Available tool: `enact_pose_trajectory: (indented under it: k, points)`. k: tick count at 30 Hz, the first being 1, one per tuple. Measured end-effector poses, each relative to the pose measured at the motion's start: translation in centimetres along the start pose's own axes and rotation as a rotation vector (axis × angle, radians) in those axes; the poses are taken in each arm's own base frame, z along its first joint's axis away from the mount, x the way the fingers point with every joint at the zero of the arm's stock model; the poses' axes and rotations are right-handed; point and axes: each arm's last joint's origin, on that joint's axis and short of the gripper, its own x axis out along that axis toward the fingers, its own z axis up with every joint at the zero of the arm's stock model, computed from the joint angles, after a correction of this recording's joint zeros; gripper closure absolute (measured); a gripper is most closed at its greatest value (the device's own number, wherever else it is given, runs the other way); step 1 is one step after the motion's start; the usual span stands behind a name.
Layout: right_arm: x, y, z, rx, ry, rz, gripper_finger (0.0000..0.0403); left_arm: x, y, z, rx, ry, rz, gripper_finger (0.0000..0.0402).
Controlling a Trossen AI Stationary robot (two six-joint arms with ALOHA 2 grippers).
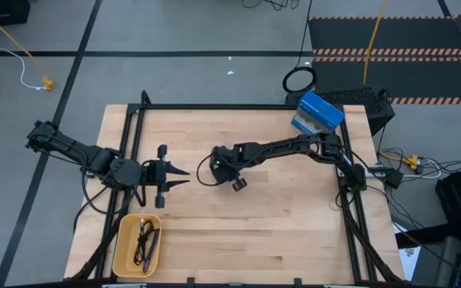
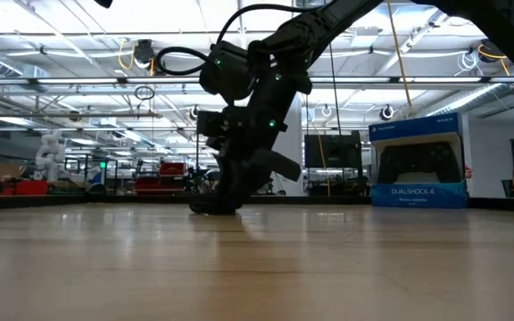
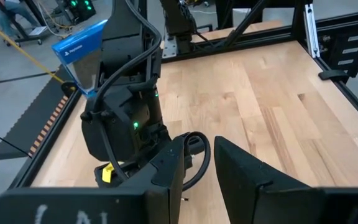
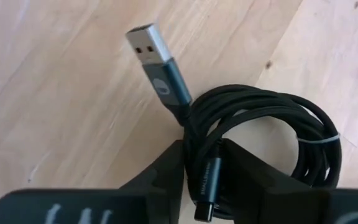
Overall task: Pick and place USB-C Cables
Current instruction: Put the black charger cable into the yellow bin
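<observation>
**A:** Where's the cable in play, and why does it sit that way?

**B:** The black coiled cable (image 4: 272, 134) lies on the wooden table (image 1: 278, 232), well off from the yellow tray (image 1: 124, 254), toward the table's middle. The right gripper (image 4: 202, 177) is down on it, fingers pinched onto a few strands and one plug near the coil's edge. I'd judge that grip is chosen because the bundle's rim gives narrow fingers something to bite.

**A:** And the tray?

**B:** It already holds a purple cable (image 1: 152, 242) beside a black bundle (image 1: 141, 238), so this coil looks like the last to go in.

**A:** What's the coil like?

**B:** A matte, round-section cord wound in loose loops, bound by a thin tie at one side. A grey metal-tipped plug (image 4: 157, 59) sticks out stiffly past the loops. It'll likely flop when lifted.

**A:** The other arm?

**B:** The left gripper (image 1: 176, 177) hangs between tray and coil, fingers parted and empty, pointing at the coil.

**A:** Anything else?

**B:** A blue box (image 1: 318, 114) stands far beyond, at the table's corner.
</observation>
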Motion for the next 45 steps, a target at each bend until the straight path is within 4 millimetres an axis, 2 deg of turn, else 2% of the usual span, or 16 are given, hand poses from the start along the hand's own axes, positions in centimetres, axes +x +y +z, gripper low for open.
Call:
enact_pose_trajectory:
  k: [10,13,20,30,37,42,45]
  points:
    - [-0.8,0.9,1.0,0.008,-0.014,-0.006,0.0328,0.0,0.0,0.0,-0.001,0.000,0.000,0.0309]
    - [-1.6,1.5,1.5,0.009,-0.026,0.002,0.0327,0.0,0.0,0.0,0.001,0.001,0.000,0.0309]
    - [-5.1,2.9,3.3,0.060,-0.076,-0.006,0.0326,0.0,0.0,0.0,0.004,0.000,0.000,0.0309]
    - [-12.6,6.0,5.0,0.190,-0.129,0.025,0.0326,0.0,0.0,0.3,-0.029,-0.024,0.000,0.0309]
    - [-18.5,8.6,4.7,0.258,-0.136,0.062,0.0326,0.0,0.0,0.2,-0.076,-0.023,-0.001,0.0309]
    - [-22.6,10.4,4.5,0.297,-0.201,0.062,0.0326,0.0,-0.1,0.2,-0.100,-0.021,-0.004,0.0309]
    - [-23.8,11.9,4.0,0.293,-0.257,0.009,0.0326,0.2,-0.2,0.2,-0.103,-0.016,-0.006,0.0309]
